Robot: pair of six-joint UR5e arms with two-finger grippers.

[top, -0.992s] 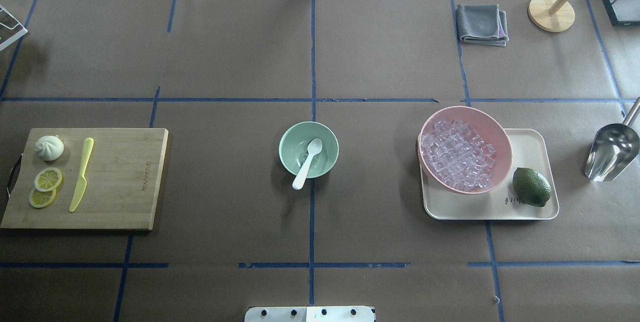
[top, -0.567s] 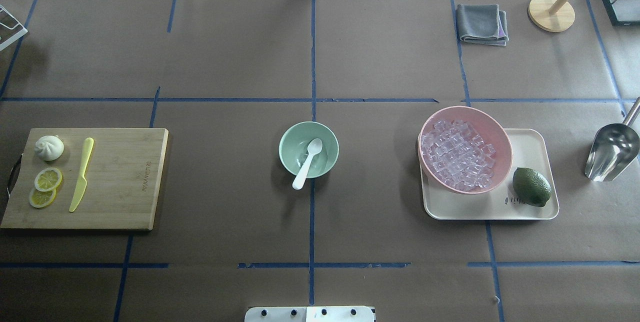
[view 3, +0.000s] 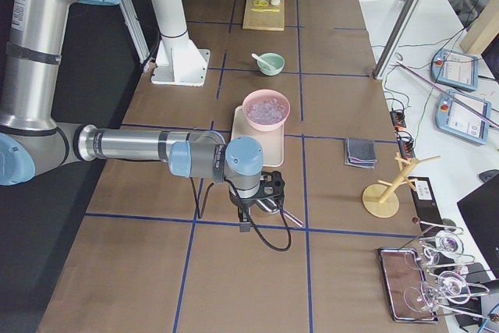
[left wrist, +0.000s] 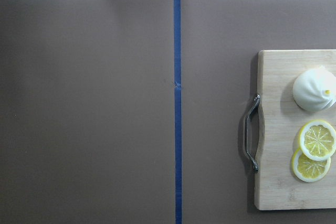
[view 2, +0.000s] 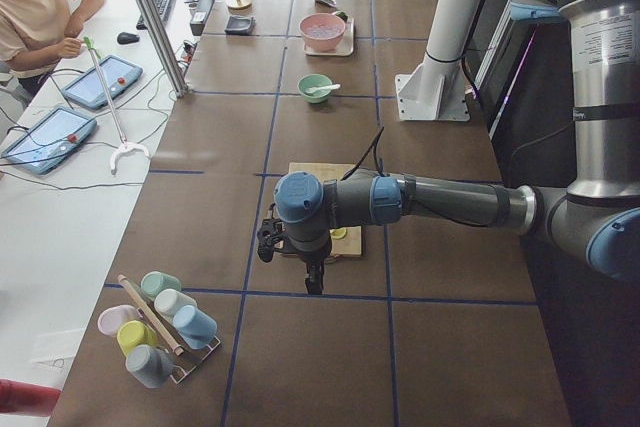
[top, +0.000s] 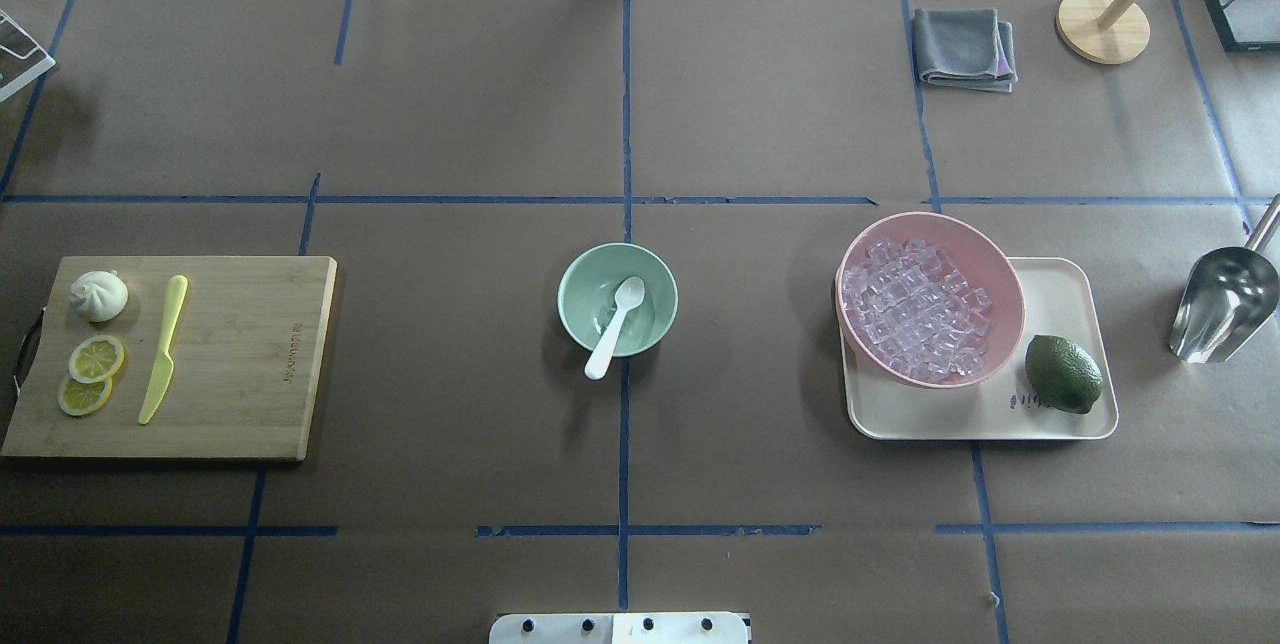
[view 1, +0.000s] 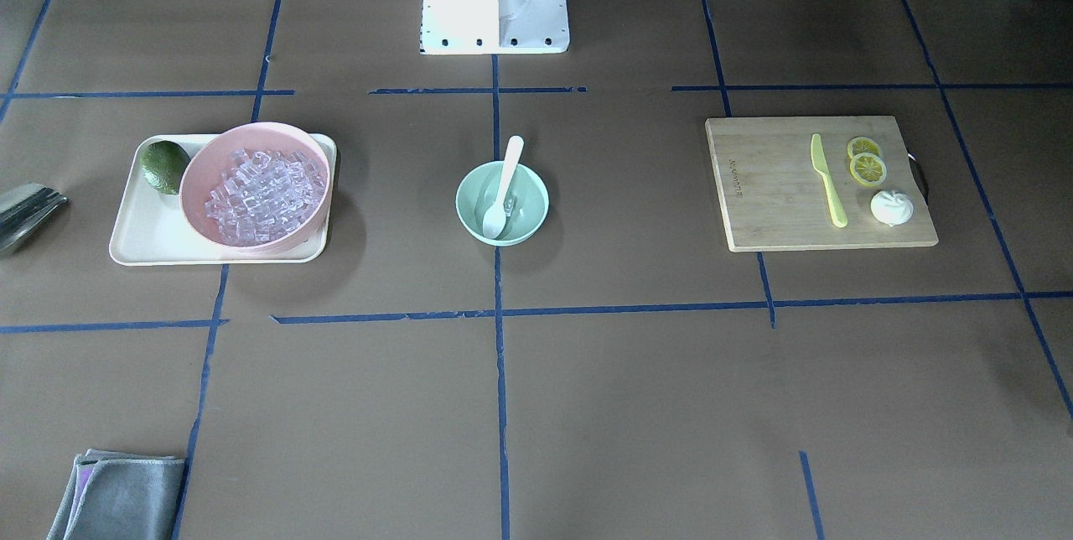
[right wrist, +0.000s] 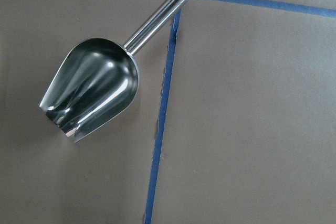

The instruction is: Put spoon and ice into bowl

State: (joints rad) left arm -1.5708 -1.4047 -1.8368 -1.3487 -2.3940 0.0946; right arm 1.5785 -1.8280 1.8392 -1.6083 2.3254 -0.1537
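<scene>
The small mint-green bowl [top: 575, 309] [view 1: 528, 217] stands at the table's middle. The white spoon [top: 614, 327] [view 1: 505, 179] rests in it, scoop inside and handle over the rim toward the robot. A small clear piece seems to lie beside the scoop. The ice [top: 915, 309] [view 1: 256, 192] fills the larger pink bowl [top: 985, 254]. My left gripper [view 2: 315, 285] hangs over the table's left end beside the cutting board. My right gripper [view 3: 246, 225] hangs above the metal scoop. Both show only in side views, so I cannot tell open or shut.
The pink bowl sits on a cream tray [top: 1065, 424] with a lime [top: 1063, 374]. A metal scoop [top: 1225, 304] [right wrist: 92, 93] lies at the right end. The cutting board [top: 250, 364] [left wrist: 273, 129] holds a yellow-green knife [top: 163, 349], lemon slices and a bun. A grey cloth [top: 965, 47] lies at the far right.
</scene>
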